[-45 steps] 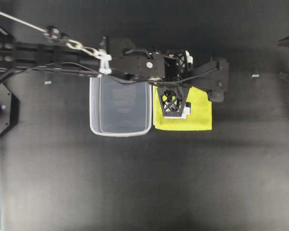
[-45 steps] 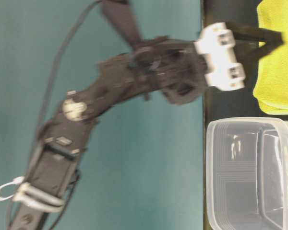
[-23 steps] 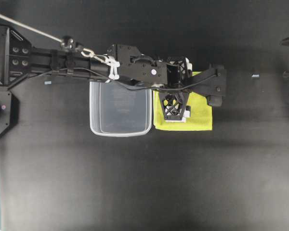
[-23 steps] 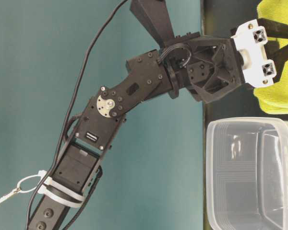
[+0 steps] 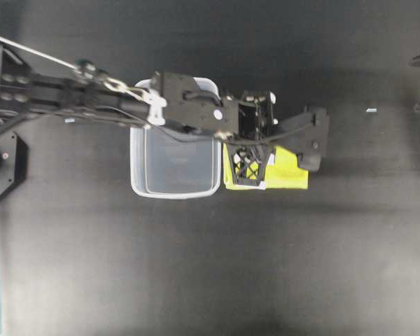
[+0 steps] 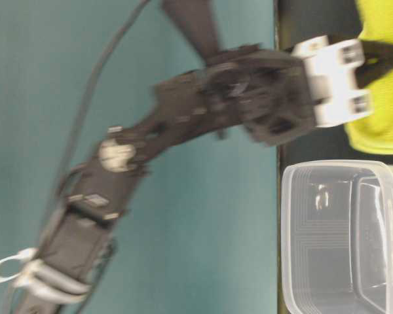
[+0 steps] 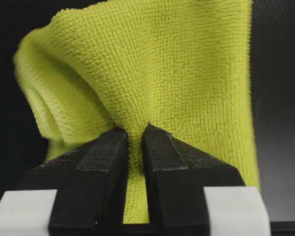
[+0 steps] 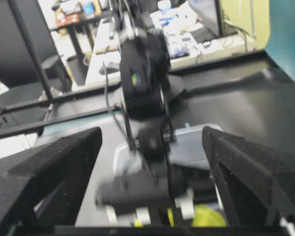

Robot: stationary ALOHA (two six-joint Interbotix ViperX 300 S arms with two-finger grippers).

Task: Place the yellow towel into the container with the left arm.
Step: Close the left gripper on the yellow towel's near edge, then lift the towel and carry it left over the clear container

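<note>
Clear plastic container (image 5: 175, 164) holding nothing, yellow towel (image 7: 177, 73) just beside it, clamped between left fingers (image 7: 108, 162).

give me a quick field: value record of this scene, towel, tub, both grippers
towel: yellow towel pinched into a raised fold, its far part on the black table
container: clear tub beside the towel, nothing in it
left gripper: left gripper shut on a fold of the towel, above the towel's tub-side edge
right gripper: right gripper open, away from the work, holding nothing
task state: towel gripped, not yet in the container
</note>
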